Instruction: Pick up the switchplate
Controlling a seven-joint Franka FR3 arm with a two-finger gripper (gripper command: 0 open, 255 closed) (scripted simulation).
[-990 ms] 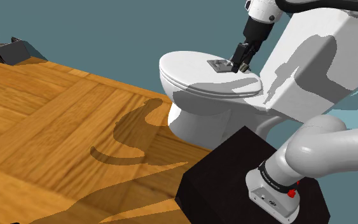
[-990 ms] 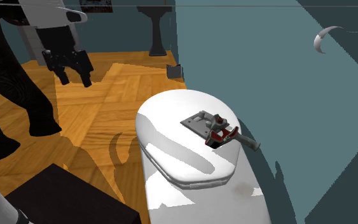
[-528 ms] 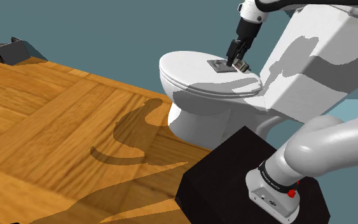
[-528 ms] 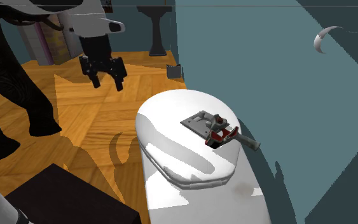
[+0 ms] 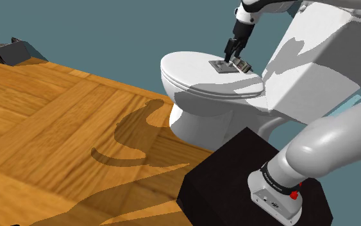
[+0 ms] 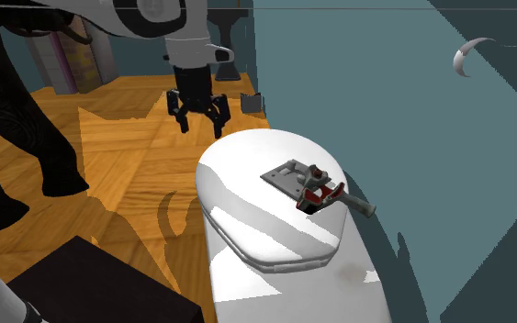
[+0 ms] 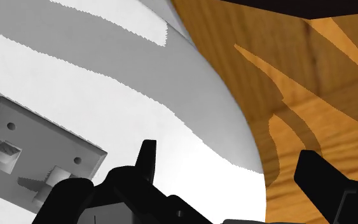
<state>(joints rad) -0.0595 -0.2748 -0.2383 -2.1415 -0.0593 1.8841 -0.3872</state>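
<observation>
The fingers (image 7: 320, 175) stand apart, clasping nothing, over the edge of the white toilet lid (image 6: 247, 206). The grey switchplate (image 6: 288, 176) lies flat on that lid nearby (a red-handled tool (image 6: 325, 194) just beside it).

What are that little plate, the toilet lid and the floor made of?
Switchplate: flat grey, matte, with screw holes; plastic or metal, can't tell. Toilet lid: smooth white, looks like plastic or ceramic. Floor: wood parquet, grain and block pattern plain.
</observation>
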